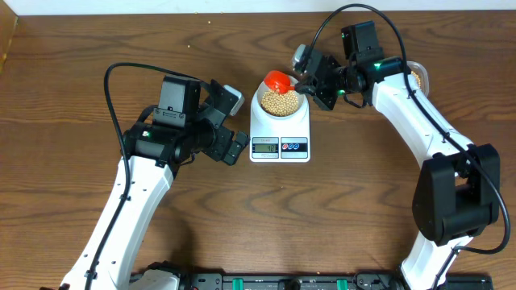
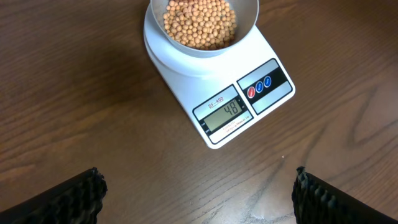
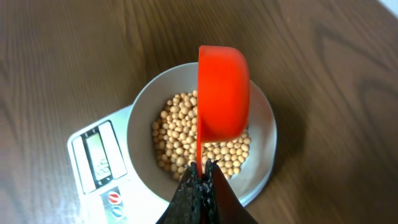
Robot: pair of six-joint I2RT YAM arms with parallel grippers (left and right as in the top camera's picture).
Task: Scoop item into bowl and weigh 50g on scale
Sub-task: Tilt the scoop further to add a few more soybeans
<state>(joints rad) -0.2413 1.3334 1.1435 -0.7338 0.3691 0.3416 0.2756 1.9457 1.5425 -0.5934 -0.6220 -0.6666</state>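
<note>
The white scale (image 1: 279,147) stands mid-table with the pale bowl (image 1: 262,109) on it, holding a heap of tan beans (image 1: 280,101). Its display (image 2: 225,111) reads 48. My right gripper (image 1: 305,83) is shut on the thin handle of a red scoop (image 3: 222,93), which hangs turned on its side over the beans (image 3: 180,137) and the bowl (image 3: 264,124). Its inside is hidden. My left gripper (image 1: 235,125) stays open and empty to the left of the scale, fingers (image 2: 62,199) wide apart over bare wood, with the bowl (image 2: 245,31) ahead of them.
A clear tub of beans (image 1: 418,76) shows partly behind the right arm at the back right. A black rail (image 1: 274,282) runs along the table's front edge. The left arm's cable (image 1: 113,89) loops over the wood at the left.
</note>
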